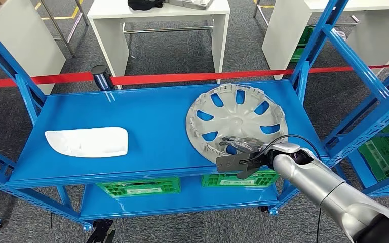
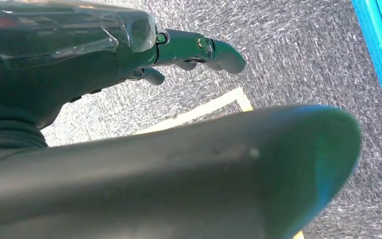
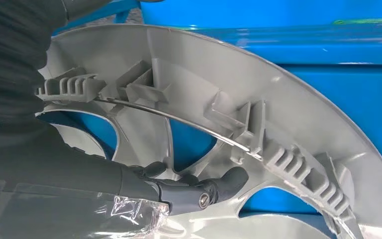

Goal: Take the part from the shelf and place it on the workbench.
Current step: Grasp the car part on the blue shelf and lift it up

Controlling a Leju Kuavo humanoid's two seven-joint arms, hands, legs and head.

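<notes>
I see the grey wheel cover (image 1: 237,120) lying hollow side up at the right end of the blue shelf (image 1: 147,116), its near rim reaching the shelf's front edge. My right hand (image 1: 238,147) sits at that near rim; in the right wrist view its fingers (image 3: 214,186) lie inside the cover against a spoke. I cannot tell whether they grip it. A white moulded part (image 1: 88,142) lies near the shelf's left front corner. My left hand (image 2: 179,50) hangs over grey carpet (image 2: 303,55), fingers slightly curled, holding nothing. Green crates (image 1: 139,187) sit on the lower level.
</notes>
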